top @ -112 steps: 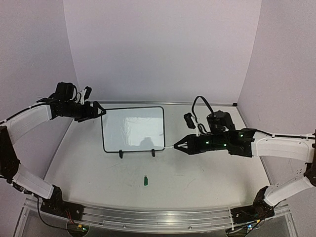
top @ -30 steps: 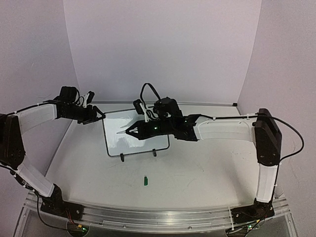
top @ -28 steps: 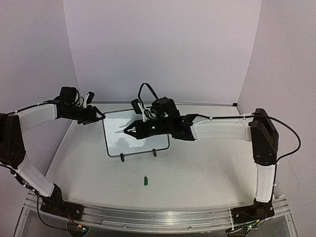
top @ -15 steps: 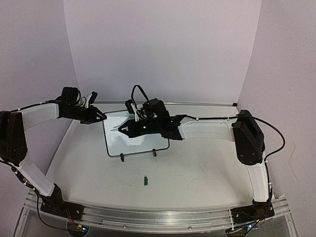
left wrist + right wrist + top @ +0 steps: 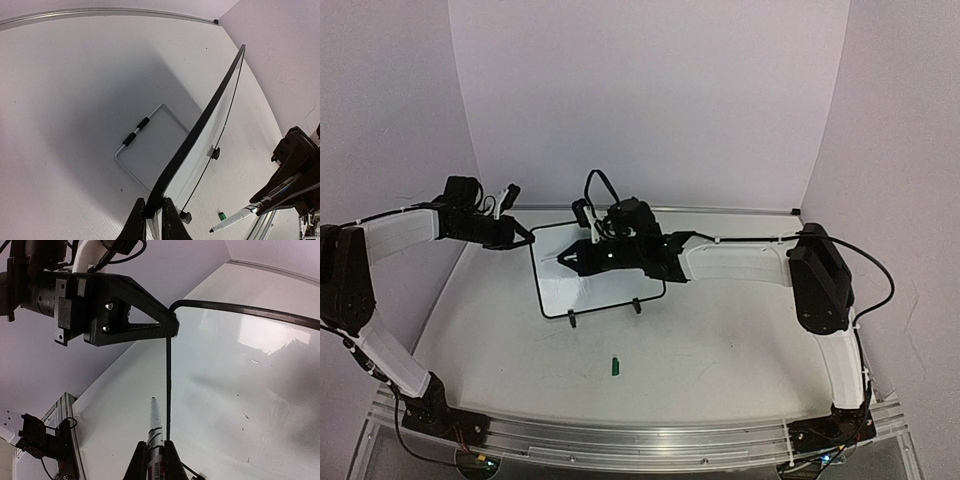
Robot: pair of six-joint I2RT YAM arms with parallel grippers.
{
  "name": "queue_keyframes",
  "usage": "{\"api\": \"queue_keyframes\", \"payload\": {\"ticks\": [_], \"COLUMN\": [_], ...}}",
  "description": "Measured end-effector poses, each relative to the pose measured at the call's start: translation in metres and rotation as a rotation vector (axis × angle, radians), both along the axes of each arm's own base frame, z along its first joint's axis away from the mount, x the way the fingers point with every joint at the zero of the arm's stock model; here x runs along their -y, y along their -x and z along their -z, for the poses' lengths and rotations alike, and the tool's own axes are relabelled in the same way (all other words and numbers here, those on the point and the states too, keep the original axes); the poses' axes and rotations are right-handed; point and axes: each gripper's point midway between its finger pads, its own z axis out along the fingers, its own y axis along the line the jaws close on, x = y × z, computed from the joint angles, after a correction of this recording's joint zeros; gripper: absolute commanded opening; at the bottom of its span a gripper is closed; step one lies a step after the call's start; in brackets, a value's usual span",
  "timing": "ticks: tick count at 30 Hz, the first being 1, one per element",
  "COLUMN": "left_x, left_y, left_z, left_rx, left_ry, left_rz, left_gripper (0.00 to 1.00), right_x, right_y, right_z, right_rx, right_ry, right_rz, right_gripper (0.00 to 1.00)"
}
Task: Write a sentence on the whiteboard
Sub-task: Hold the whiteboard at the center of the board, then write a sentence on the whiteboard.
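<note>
Whiteboard [image 5: 602,292] [image 5: 199,131] [image 5: 240,370] stands tilted, 1 corner pinched tight in the left gripper [image 5: 527,238] [image 5: 152,212] [image 5: 170,322]. Right gripper [image 5: 567,262] [image 5: 152,452] clamps a marker [image 5: 558,262] [image 5: 240,216] [image 5: 154,427], its tip near that corner's edge and its barrel print unreadable. Only the left wrist view shows the wire stand [image 5: 131,165] behind.

Bright even light, soft shadows, glare on whiteboard [image 5: 250,355]

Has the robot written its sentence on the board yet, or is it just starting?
Just starting. Done: the marker is uncapped, what looks like its green cap on the table. In hand: the left pincer pinches the whiteboard corner, the right pincer holds the marker near it. Left: the whole sentence; the board shows no writing.
</note>
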Motion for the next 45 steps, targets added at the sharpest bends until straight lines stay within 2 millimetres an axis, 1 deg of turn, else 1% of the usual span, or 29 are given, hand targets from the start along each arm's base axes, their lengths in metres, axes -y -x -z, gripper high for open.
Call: {"api": "queue_keyframes", "payload": {"ticks": [7,16,19,29,34,40,45], "left_x": [0.001,0.0,0.0,0.0,0.0,-0.001,-0.001], "left_y": [0.002,0.007,0.007,0.008,0.008,0.01,0.011], "left_z": [-0.004,-0.005,-0.005,-0.005,-0.006,-0.006,-0.006], "left_rx": [0.05,0.083,0.095,0.102,0.107,0.106,0.104], "left_ry": [-0.02,-0.049,-0.055,-0.06,-0.063,-0.067,-0.068], "left_rz": [0.036,0.068,0.076,0.082,0.085,0.09,0.091], "left_gripper": [0.0,0.0,0.0,0.0,0.0,0.0,0.0], "right_x": [-0.003,-0.005,-0.008,-0.015,-0.016,-0.017,-0.018], "right_y": [-0.002,-0.003,-0.006,-0.014,-0.017,-0.022,-0.025], "right_z": [0.0,-0.004,-0.004,0.013,0.016,0.016,0.009], "right_rx": [0.006,0.014,0.019,0.014,0.015,0.023,0.035], "right_ry": [-0.012,-0.026,-0.033,-0.02,-0.015,-0.017,-0.026], "right_rz": [0.001,0.002,0.004,0.023,0.034,0.052,0.068], "right_gripper": [0.0,0.0,0.0,0.0,0.0,0.0,0.0]}}
